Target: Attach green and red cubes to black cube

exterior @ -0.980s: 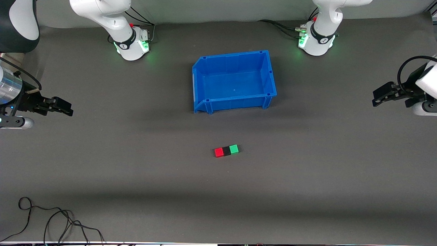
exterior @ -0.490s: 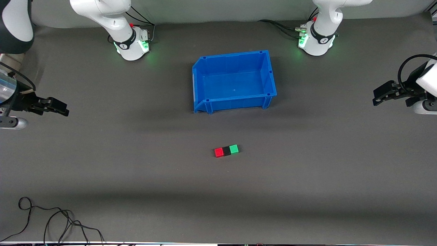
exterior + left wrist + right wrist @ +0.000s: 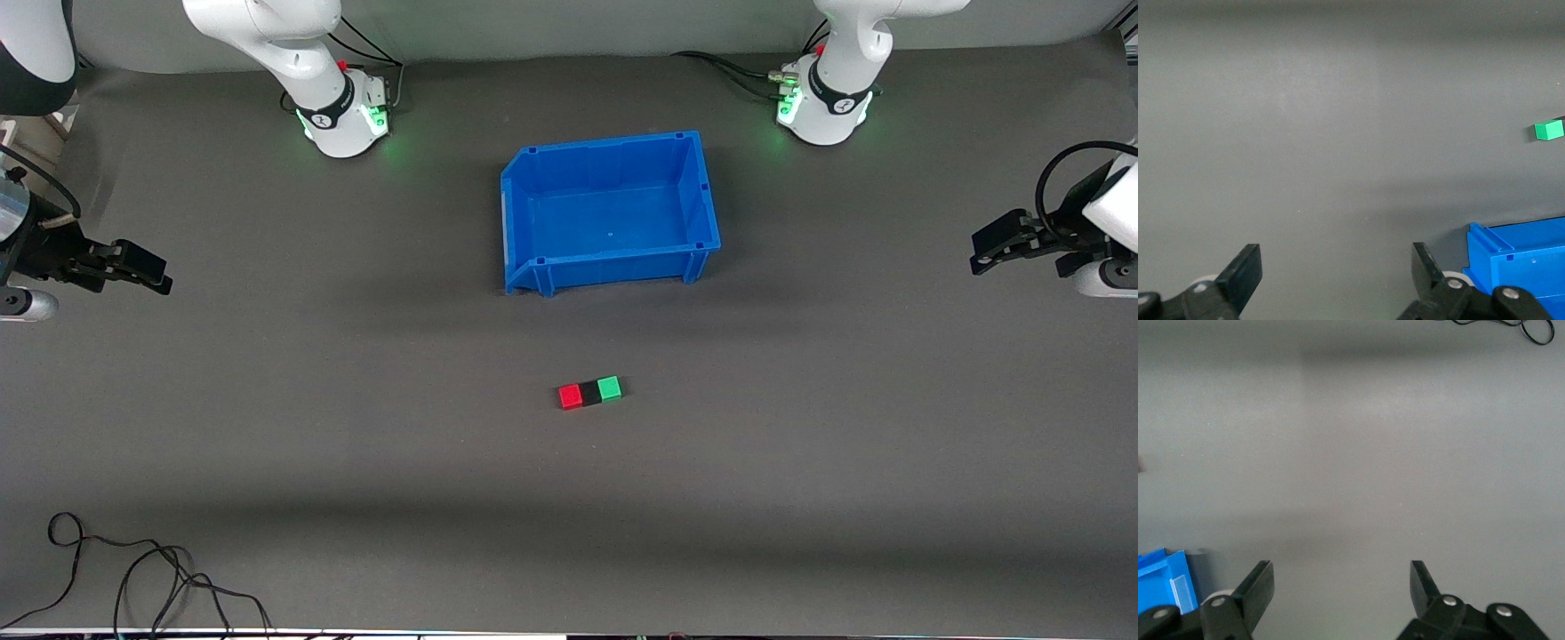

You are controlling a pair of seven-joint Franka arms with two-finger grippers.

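A red cube point(image 3: 570, 396), a black cube point(image 3: 590, 392) and a green cube point(image 3: 609, 388) sit joined in one row on the grey mat, nearer to the front camera than the blue bin point(image 3: 702, 191). The black cube is in the middle. My left gripper point(image 3: 981, 252) is open and empty over the mat at the left arm's end of the table. My right gripper point(image 3: 160, 277) is open and empty over the mat at the right arm's end. The green cube shows in the left wrist view point(image 3: 1547, 131). Both grippers point(image 3: 1337, 267) point(image 3: 1341, 583) show bare mat between their fingers.
The blue bin is empty and sits between the two arm bases; a corner shows in each wrist view point(image 3: 1518, 257) point(image 3: 1165, 577). A black cable point(image 3: 151, 578) lies coiled at the near edge toward the right arm's end.
My right gripper has drawn farther toward the right arm's end of the table and away from the cubes. The left gripper and the cubes have stayed still.
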